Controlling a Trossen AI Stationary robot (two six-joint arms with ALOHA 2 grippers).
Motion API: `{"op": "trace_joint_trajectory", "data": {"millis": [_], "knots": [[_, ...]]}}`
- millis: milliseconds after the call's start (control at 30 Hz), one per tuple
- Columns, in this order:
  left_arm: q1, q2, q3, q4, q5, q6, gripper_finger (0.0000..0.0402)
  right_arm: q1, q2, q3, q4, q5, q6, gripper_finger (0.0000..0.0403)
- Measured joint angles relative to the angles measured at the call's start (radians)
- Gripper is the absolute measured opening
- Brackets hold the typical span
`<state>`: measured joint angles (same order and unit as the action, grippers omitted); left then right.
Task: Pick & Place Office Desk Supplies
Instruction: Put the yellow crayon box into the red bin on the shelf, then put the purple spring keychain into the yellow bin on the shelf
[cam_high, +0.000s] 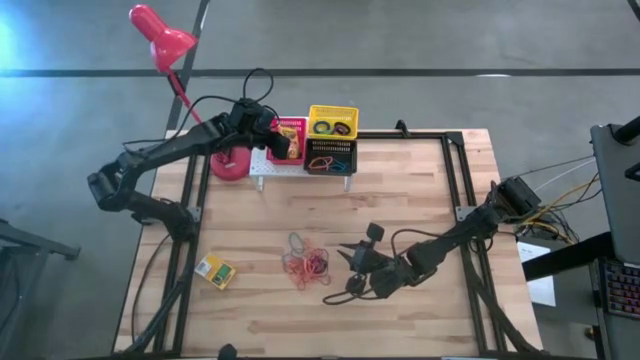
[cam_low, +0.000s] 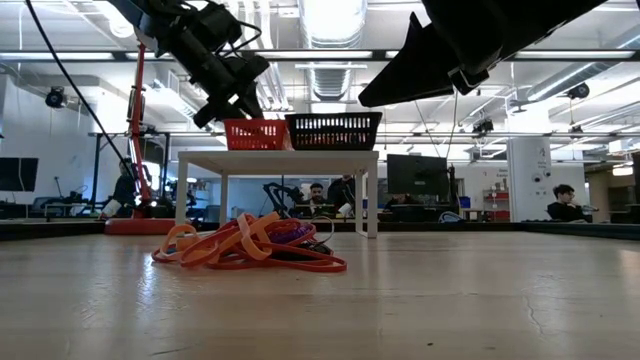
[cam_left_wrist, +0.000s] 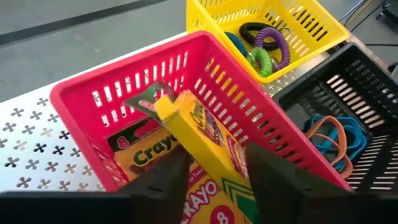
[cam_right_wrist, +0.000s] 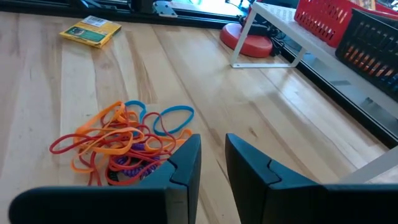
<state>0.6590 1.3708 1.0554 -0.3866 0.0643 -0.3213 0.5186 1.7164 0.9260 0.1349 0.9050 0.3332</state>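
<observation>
My left gripper (cam_left_wrist: 217, 180) hangs over the red basket (cam_left_wrist: 87, 99) on the white rack (cam_high: 262, 165) at the far edge. A yellow crayon box (cam_left_wrist: 199, 130) leans tilted inside the basket, its far end on another crayon box (cam_left_wrist: 140, 152) lying there and its near end between my open fingers. My right gripper (cam_right_wrist: 212, 168) hovers a little above the table, just right of a heap of orange, red and blue rubber bands (cam_right_wrist: 118, 140), slightly open with nothing between its fingers. A yellow-and-green box (cam_high: 215, 270) lies flat near the left edge. My left gripper's fingers (cam_left_wrist: 168, 180) stand on either side of the near end (cam_left_wrist: 214, 193) of the yellow crayon box, slanting down from the near left. Whether they touch the box I cannot tell. The box leans in the red basket, its far end (cam_left_wrist: 165, 106) on the box beneath.
On the rack beside the red basket stand a yellow basket (cam_left_wrist: 311, 25) with coiled rings and a black basket (cam_left_wrist: 360, 93) with rubber bands. A red desk lamp (cam_high: 160, 40) has its base (cam_high: 230, 162) left of the rack. Bare wood lies around the heap.
</observation>
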Motion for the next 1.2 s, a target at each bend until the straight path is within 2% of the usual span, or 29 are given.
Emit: {"op": "trace_joint_trajectory", "data": {"millis": [167,300,500,600,733,933,1067,1200], "knots": [[0.004,-0.004,0.02,-0.011,0.0,0.012,0.0227,0.0,0.0,0.0,0.0,0.0,0.0,0.0068],[0.005,-0.02,0.072,-0.043,0.0,0.015,0.026,0.0,0.0,0.0,0.0,0.0,0.0,0.0068],[-0.026,-0.028,0.224,-0.236,-0.004,0.034,0.0262,0.0,0.0,0.0,0.0,0.0,0.0,0.0068],[-0.095,-0.035,0.275,-0.289,-0.052,0.036,0.0256,0.0,0.0,0.0,0.0,0.0,0.006,0.0068],[-0.289,-0.074,0.261,-0.283,-0.222,0.053,0.0247,0.0,0.0,0.0,0.001,-0.017,0.007,0.0068],[-0.721,-0.093,0.137,-0.2,-0.609,0.01,0.0236,-0.007,0.0,0.0,0.001,-0.105,0.06,0.0068],[-0.985,-0.092,-0.013,-0.007,-0.817,-0.024,0.0233,-0.04,0.0,-0.001,0.001,-0.24,0.114,0.0071],[-1.161,-0.091,-0.217,0.294,-0.965,-0.051,0.0235,-0.087,0.0,-0.001,0.001,-0.368,0.129,0.0089]]}}
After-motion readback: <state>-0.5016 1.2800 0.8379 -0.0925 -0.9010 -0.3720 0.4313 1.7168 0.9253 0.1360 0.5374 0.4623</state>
